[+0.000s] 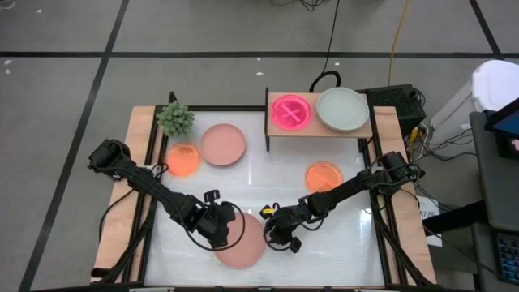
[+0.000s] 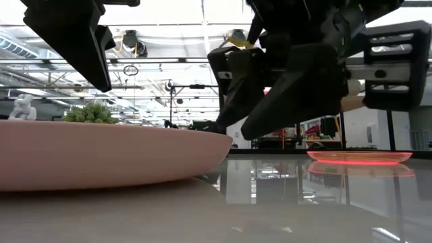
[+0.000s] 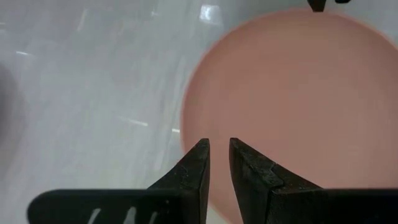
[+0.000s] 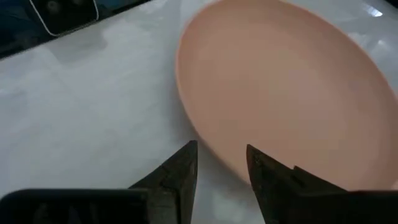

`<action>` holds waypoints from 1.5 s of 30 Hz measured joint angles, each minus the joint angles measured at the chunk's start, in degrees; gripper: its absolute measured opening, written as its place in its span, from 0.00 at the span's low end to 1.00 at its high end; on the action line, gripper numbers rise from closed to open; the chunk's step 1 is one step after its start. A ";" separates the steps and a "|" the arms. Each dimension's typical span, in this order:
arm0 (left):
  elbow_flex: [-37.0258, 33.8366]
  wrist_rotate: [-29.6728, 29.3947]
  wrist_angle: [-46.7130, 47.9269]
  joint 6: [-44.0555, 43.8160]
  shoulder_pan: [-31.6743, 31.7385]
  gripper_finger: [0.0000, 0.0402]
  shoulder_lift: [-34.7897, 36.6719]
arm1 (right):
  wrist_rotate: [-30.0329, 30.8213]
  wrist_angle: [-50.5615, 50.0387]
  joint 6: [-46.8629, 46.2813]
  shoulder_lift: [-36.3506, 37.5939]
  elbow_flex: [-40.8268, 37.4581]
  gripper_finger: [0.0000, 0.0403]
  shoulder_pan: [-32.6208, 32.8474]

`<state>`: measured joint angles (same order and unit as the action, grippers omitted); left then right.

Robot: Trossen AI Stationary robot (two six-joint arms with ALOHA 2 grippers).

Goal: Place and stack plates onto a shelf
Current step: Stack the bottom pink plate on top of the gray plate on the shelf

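Note:
A large salmon-pink plate point(image 1: 243, 243) lies flat on the white table near its front edge. My left gripper point(image 3: 219, 144) hovers over the plate's left rim, its fingers a narrow gap apart with nothing between them. My right gripper point(image 4: 222, 149) slants down at the plate's right rim point(image 4: 202, 134), open, with its fingertips just short of that rim. The shelf point(image 1: 280, 131) at the far right carries a neon pink plate point(image 1: 290, 112) and a pale grey-green plate point(image 1: 342, 109). Two orange plates point(image 1: 184, 160) point(image 1: 324, 176) and a smaller salmon plate point(image 1: 223, 144) lie on the table.
A small spiky green plant point(image 1: 175, 118) stands at the far left corner. Wooden strips point(image 1: 138, 178) run along the table's left and right sides. Bare white tabletop lies between the front plate and the shelf.

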<state>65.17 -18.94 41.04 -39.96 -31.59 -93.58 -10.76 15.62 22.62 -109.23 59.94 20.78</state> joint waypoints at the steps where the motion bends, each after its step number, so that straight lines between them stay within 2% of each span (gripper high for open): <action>1: 0.00 -0.39 0.00 0.00 0.00 0.17 0.00 | 0.08 -0.03 0.62 0.00 0.00 0.30 0.04; 9: 0.00 -1.11 -0.04 0.24 0.00 0.17 0.00 | 0.01 0.21 5.44 -0.34 0.00 0.24 0.20; 19: 0.00 -2.10 -0.07 0.19 0.00 0.17 -0.02 | 0.06 6.01 8.67 -5.35 0.00 0.22 0.33; 22: 0.00 -2.20 -0.05 0.41 0.00 0.17 -0.02 | 0.01 5.51 9.01 -5.35 0.00 0.18 0.35; 28: 0.00 -3.39 0.23 0.67 0.00 0.17 -0.02 | 0.22 5.65 10.23 -5.28 0.01 0.02 0.35; 34: 0.00 -3.97 0.85 0.69 0.00 0.17 -0.04 | 0.52 5.10 10.32 -4.85 0.07 0.02 0.60; 36: 0.00 -4.78 0.88 0.69 0.00 0.17 -0.04 | 2.15 3.71 9.60 -4.04 0.01 0.01 0.86; 39: 0.00 -6.47 1.00 0.84 0.00 0.17 -0.04 | 7.72 -0.94 9.28 -1.37 -0.12 0.01 1.70; 45: 0.00 -9.89 1.37 2.19 0.00 0.17 -0.07 | 15.98 -10.42 5.72 6.94 -0.11 0.00 2.31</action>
<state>65.17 -28.83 42.41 -37.77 -31.59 -93.65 5.22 5.20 28.35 -102.29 59.83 23.09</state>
